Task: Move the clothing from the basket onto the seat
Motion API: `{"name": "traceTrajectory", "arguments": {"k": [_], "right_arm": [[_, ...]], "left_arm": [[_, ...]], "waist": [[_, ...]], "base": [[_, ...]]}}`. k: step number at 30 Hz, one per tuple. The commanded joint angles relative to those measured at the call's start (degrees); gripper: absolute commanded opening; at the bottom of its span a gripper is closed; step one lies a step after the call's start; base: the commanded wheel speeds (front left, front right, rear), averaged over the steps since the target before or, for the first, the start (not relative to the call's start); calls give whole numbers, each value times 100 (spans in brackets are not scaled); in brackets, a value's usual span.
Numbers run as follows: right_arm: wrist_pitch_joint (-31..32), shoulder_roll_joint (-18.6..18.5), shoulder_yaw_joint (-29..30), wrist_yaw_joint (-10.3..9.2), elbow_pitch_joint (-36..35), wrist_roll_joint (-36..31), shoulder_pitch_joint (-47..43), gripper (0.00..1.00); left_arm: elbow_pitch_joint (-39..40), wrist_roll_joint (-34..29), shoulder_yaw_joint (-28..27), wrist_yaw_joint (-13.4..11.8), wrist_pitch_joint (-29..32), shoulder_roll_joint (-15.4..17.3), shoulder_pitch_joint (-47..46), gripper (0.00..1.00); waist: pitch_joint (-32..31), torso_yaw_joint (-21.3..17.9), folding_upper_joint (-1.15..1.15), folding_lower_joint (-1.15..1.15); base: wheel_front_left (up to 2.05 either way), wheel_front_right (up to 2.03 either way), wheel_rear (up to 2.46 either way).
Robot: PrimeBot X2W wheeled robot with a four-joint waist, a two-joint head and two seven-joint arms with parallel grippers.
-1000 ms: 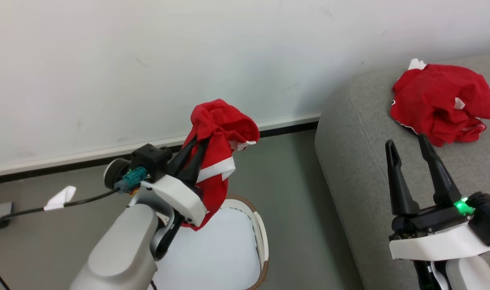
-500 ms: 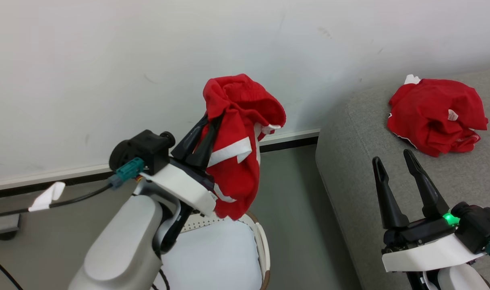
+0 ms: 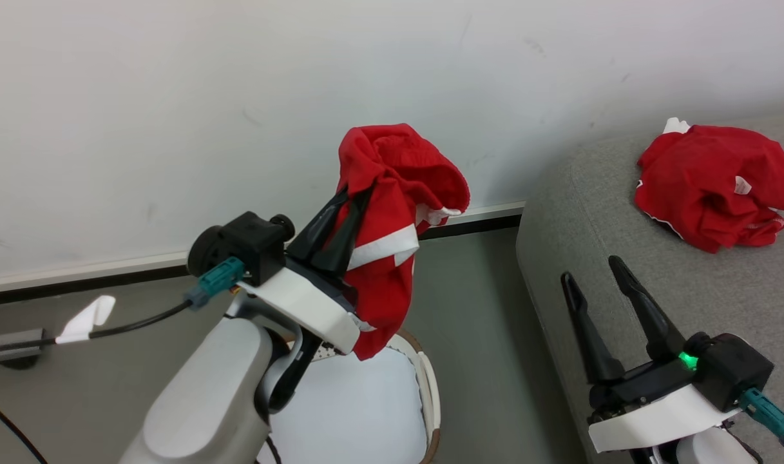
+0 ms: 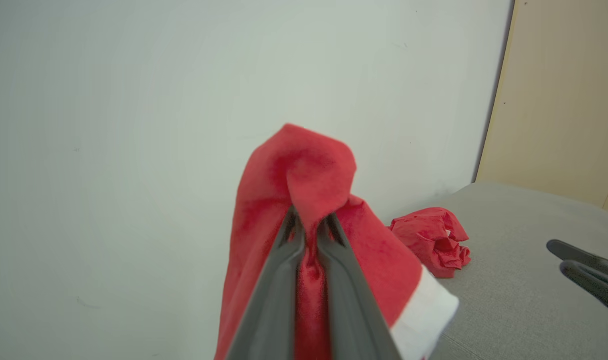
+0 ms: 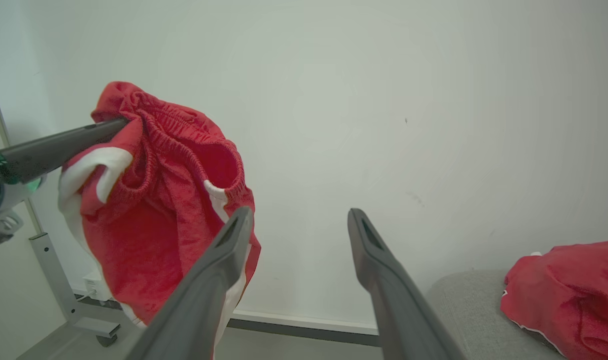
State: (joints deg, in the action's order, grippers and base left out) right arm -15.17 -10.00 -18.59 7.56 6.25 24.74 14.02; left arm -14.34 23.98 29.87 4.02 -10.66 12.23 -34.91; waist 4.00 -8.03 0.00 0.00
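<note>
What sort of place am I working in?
Probably a staged living-room corner in a lab or office: a grey sofa by a bare white wall, a laundry basket on a smooth grey floor, and a wheeled metal stand.

The red garment between the left jaws is soft, matt cloth with a gathered elastic band and smooth white trim. Both pairs of jaws look like dark, matt plastic. Beyond the right jaws, the sofa has a coarse, matt grey weave. Below the left jaws, the basket is smooth white plastic with a perforated wall and a brown rim.
</note>
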Motion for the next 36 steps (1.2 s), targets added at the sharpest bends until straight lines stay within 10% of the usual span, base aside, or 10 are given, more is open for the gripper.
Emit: {"name": "traceTrajectory", "arguments": {"k": [1, 16, 34, 36], "right_arm": [[5, -51, -131, -15, 68, 8, 119, 100], [5, -97, -1883, -15, 1417, 634, 1072, 100], [5, -16, -2395, -15, 2988, 1016, 1709, 100], [5, -34, -2419, -15, 3040, 1060, 1759, 6]], "left_arm": [[43, 70, 27, 12, 7, -8, -2, 0], [146, 75, 669, 165, 62, -432, -60, 0], [525, 550, 1674, 327, 301, -713, 161, 0], [547, 594, 1753, 334, 319, -705, 158, 0]], "waist": [[23, 60, 0, 0], [-32, 659, 0, 0], [-234, 1566, 0, 0], [-236, 1631, 0, 0]], "base": [[0, 0, 0], [0, 0, 0], [0, 0, 0], [0, 0, 0]]}}
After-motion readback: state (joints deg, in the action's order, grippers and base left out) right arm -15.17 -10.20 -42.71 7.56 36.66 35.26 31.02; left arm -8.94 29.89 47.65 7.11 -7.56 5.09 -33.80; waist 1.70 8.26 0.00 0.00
